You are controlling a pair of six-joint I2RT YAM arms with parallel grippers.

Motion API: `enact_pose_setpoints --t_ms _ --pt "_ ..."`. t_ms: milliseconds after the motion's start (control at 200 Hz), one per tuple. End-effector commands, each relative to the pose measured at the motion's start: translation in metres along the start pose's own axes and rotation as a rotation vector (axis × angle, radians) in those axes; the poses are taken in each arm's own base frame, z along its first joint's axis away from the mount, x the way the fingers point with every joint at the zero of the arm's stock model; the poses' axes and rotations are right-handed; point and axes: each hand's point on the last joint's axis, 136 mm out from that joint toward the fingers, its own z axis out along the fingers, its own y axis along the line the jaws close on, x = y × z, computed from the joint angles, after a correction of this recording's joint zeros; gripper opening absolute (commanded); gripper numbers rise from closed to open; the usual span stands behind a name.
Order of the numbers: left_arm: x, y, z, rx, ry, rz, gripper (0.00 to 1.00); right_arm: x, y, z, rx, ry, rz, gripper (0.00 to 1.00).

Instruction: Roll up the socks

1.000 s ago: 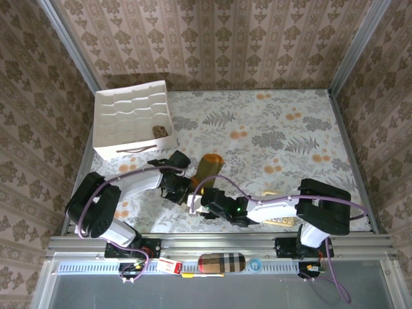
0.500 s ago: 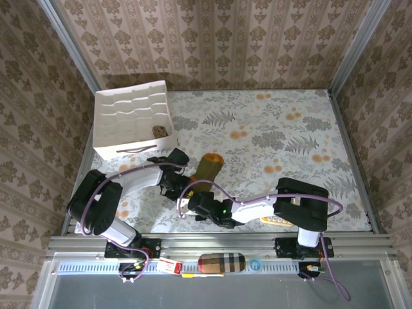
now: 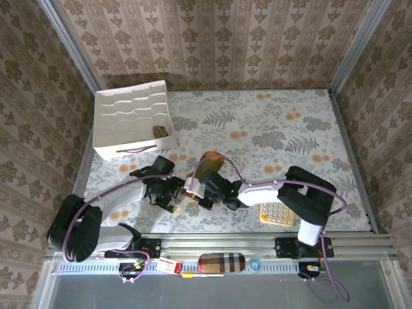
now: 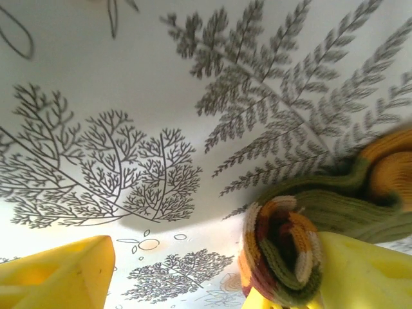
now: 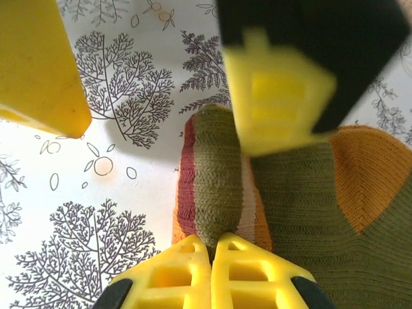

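My right gripper is clamped tight on the rolled striped cuff of the olive-green knitted sock with the orange toe, pinning it mid-table to the fern-printed white tabletop so it can't unwind, I reckon, while my left gripper gapes wide beside the roll, holding nothing.

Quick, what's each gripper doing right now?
Left gripper: open, jaws either side of the rolled sock.
Right gripper: shut, tips at the sock; whether it pinches fabric cannot be told.
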Motion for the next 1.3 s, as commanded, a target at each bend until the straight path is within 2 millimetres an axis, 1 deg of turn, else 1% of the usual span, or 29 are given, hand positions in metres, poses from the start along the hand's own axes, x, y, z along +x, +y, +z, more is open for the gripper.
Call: enact_pose_setpoints --t_ms 0,55,145,270,385,490,690,760,835,905,980,1070,1105,1130,1155,1200,1220,1295 --pt "-0.011 -0.011 -0.01 0.092 -0.056 -0.02 0.81 0.09 0.03 -0.004 -0.206 0.29 0.175 0.0" --pt "-0.012 -0.019 -0.015 0.141 -0.071 0.009 0.8 0.091 0.028 -0.004 -0.252 0.294 0.232 0.0" --pt "-0.009 -0.03 -0.018 0.216 -0.063 0.056 0.76 0.092 0.02 -0.003 -0.29 0.31 0.323 0.0" --pt "0.002 -0.031 -0.016 0.254 -0.033 0.116 0.69 0.09 0.009 -0.003 -0.368 0.311 0.468 0.0" --pt "0.011 -0.028 -0.008 0.253 -0.016 0.143 0.6 0.09 0.006 -0.002 -0.445 0.348 0.578 0.0" --pt "0.015 -0.034 -0.002 0.277 -0.016 0.154 0.58 0.09 0.004 -0.001 -0.499 0.365 0.658 0.0" --pt "0.016 -0.054 0.008 0.32 -0.019 0.172 0.6 0.095 0.002 0.001 -0.553 0.391 0.756 0.0" --pt "0.017 -0.053 0.014 0.308 -0.009 0.167 0.59 0.099 0.001 0.002 -0.552 0.405 0.778 0.0" --pt "0.015 -0.049 0.021 0.291 -0.005 0.157 0.57 0.098 -0.003 0.003 -0.556 0.409 0.801 0.0" --pt "0.014 -0.048 0.026 0.291 -0.004 0.144 0.53 0.096 -0.004 0.004 -0.569 0.406 0.816 0.0" --pt "0.013 -0.051 0.032 0.291 -0.003 0.142 0.48 0.093 -0.004 0.005 -0.581 0.409 0.82 0.0" --pt "0.015 -0.056 0.042 0.279 0.017 0.148 0.37 0.091 -0.005 0.006 -0.582 0.407 0.82 0.0" --pt "0.017 -0.053 0.046 0.264 0.034 0.142 0.29 0.092 -0.006 0.006 -0.576 0.41 0.811 0.0" --pt "0.018 -0.049 0.049 0.247 0.042 0.13 0.19 0.092 -0.006 0.006 -0.571 0.415 0.801 0.0" --pt "0.019 -0.042 0.052 0.217 0.047 0.111 0.1 0.091 -0.006 0.005 -0.566 0.417 0.781 0.0" --pt "0.02 -0.027 0.054 0.156 0.048 0.089 0.0 0.088 -0.006 0.004 -0.554 0.414 0.734 0.0" --pt "0.02 -0.021 0.053 0.124 0.045 0.083 0.0 0.086 -0.006 0.003 -0.548 0.404 0.709 0.0" --pt "0.019 0.006 0.047 -0.008 0.029 0.058 0.0 0.073 -0.011 -0.002 -0.5 0.345 0.61 0.09"
